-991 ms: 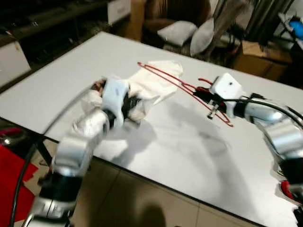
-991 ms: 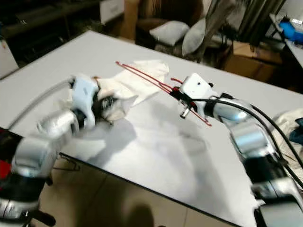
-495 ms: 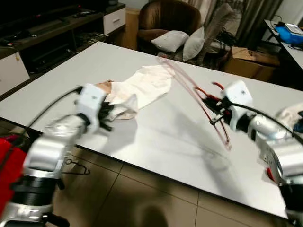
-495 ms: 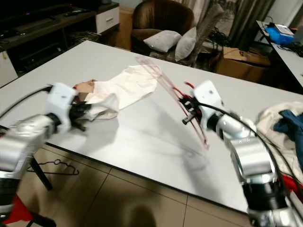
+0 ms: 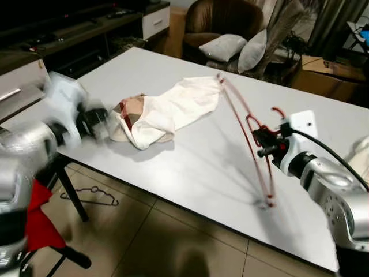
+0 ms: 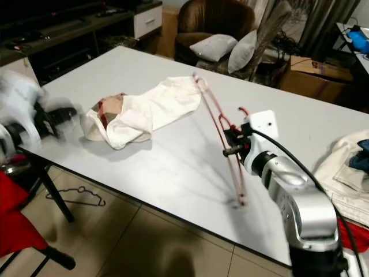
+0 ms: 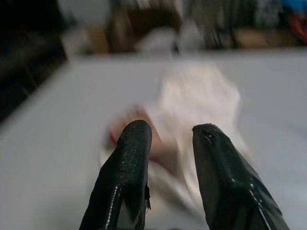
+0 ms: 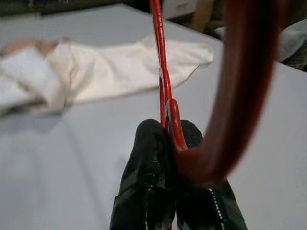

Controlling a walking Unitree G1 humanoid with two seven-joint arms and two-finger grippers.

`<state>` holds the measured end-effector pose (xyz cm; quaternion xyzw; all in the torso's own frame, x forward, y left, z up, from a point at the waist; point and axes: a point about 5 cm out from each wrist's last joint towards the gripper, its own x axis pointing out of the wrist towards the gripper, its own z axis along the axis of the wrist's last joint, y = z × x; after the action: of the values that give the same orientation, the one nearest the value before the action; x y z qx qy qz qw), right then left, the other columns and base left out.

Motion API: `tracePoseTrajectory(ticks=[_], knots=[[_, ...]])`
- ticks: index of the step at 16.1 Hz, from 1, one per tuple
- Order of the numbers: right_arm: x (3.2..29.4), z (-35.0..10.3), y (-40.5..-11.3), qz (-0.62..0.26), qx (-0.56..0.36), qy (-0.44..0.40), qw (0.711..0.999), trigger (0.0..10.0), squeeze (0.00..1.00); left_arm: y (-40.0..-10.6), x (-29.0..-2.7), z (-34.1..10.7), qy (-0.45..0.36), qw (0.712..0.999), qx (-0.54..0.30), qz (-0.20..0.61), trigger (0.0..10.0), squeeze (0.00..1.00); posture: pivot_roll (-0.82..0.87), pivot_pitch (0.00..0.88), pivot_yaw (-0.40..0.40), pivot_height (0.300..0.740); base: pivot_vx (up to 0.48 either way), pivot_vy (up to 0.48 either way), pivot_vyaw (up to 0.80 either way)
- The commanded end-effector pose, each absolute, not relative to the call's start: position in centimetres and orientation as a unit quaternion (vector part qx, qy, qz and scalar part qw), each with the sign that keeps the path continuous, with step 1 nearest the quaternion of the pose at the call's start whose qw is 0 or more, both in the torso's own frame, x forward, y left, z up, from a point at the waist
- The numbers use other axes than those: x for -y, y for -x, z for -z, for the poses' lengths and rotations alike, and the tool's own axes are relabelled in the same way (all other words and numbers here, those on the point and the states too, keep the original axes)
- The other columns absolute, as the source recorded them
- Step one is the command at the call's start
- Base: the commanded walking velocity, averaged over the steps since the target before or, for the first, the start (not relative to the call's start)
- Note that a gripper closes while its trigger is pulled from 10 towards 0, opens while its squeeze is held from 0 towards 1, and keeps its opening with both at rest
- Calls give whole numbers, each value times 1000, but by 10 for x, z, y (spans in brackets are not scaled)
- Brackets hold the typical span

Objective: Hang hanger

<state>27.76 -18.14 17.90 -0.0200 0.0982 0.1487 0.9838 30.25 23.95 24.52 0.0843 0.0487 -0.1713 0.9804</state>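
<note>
A home living room: brown armchair [image 5: 223, 17], cushions [image 5: 229, 46], white table [image 5: 190, 156].

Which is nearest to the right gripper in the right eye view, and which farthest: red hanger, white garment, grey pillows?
1. Red hanger, clamped in the right gripper.
2. White garment, on the table to the robot's left.
3. Grey pillows, on the armchair beyond the table.
</note>
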Motion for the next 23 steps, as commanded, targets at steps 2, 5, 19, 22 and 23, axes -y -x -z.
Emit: tracePoseTrajectory(ticks=[2,5,19,22,23], knots=[[183,-182,-270,-95,-91,-13,991,10000,0,-302,-221,-249,-99,980,1,172,10000,0,53,0,-59,740,0,0,0],[177,-175,-259,-63,-70,-17,995,10000,0,-294,-181,-219,-85,979,6,183,10000,0,35,0,-48,740,0,0,0],[191,-165,-233,10,-54,32,998,10000,0,-280,-123,-149,-34,987,-10,158,10000,0,-66,0,6,740,0,-121,-299],[189,-167,-237,0,-47,55,997,10000,0,-279,-120,-149,-39,987,-6,159,10000,0,-61,0,-10,740,0,-480,0],[188,-167,-238,-9,-51,34,998,10000,0,-279,-121,-150,-36,987,-2,154,10000,0,-58,0,-13,740,0,-480,0]])
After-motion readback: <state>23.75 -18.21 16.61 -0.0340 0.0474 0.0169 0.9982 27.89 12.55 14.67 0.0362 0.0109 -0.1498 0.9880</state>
